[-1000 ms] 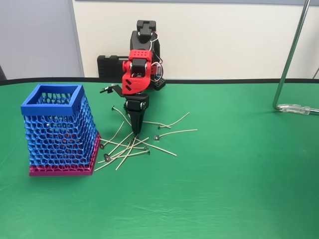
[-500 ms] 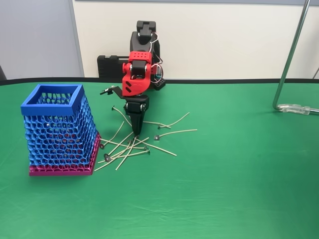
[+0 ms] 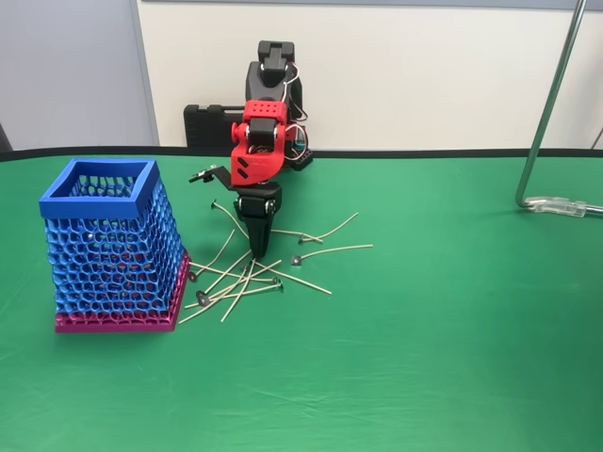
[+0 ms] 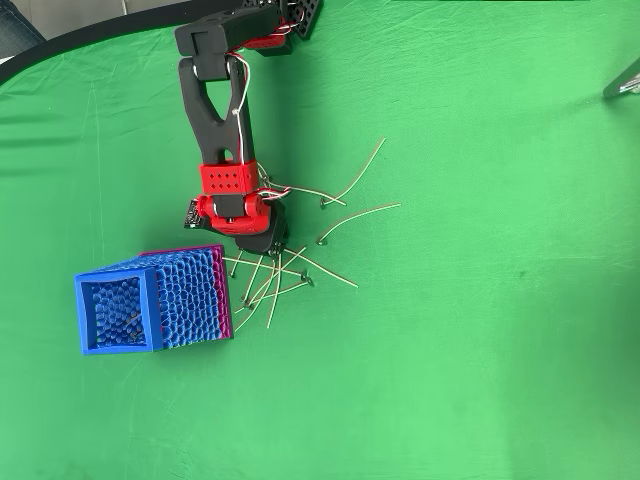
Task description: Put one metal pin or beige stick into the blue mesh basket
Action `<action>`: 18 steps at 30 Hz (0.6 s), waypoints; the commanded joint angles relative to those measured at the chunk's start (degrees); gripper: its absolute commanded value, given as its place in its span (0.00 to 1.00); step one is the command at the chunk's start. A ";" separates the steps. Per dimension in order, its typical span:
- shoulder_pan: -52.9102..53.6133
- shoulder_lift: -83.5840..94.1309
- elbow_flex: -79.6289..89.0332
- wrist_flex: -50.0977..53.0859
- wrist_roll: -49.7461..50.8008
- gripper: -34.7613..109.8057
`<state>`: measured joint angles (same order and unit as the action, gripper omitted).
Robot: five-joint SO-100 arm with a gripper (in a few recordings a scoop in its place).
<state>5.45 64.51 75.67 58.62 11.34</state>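
The blue mesh basket (image 3: 111,240) stands upright on its magenta base at the left of the green table; from overhead the blue mesh basket (image 4: 150,298) is seen leaning, with its opening to the left. Just right of it lies a pile of thin beige sticks (image 3: 240,281), some tipped with small metal discs, and the same sticks (image 4: 272,282) are seen in the overhead view. My gripper (image 3: 256,249) points straight down with its fingers together, tips at the far edge of the pile. Whether a stick is pinched is too small to tell. In the overhead view my gripper (image 4: 266,244) sits over the pile's upper edge.
Two curved sticks (image 3: 332,249) lie apart to the right of the pile. A metal stand's foot (image 3: 563,205) rests at the far right, its pole rising upward. The arm's black base (image 3: 273,80) stands at the table's back edge against the wall.
The red wrist section has lowered slightly while the fingertips stay at the pile. A few sticks in the pile have shifted a little.
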 commanded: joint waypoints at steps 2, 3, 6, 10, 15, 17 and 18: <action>0.62 0.18 -2.46 0.18 0.00 0.31; 0.62 0.18 -2.46 0.18 0.00 0.31; 0.62 0.00 -2.72 0.18 0.09 0.30; 0.70 -0.26 -2.99 0.18 0.09 0.27; 0.70 -0.35 -3.08 0.18 0.53 0.25; 0.79 -0.35 -3.16 0.18 0.70 0.25; 0.79 -0.35 -3.16 0.18 0.79 0.25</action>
<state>5.80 63.90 74.97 58.62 11.69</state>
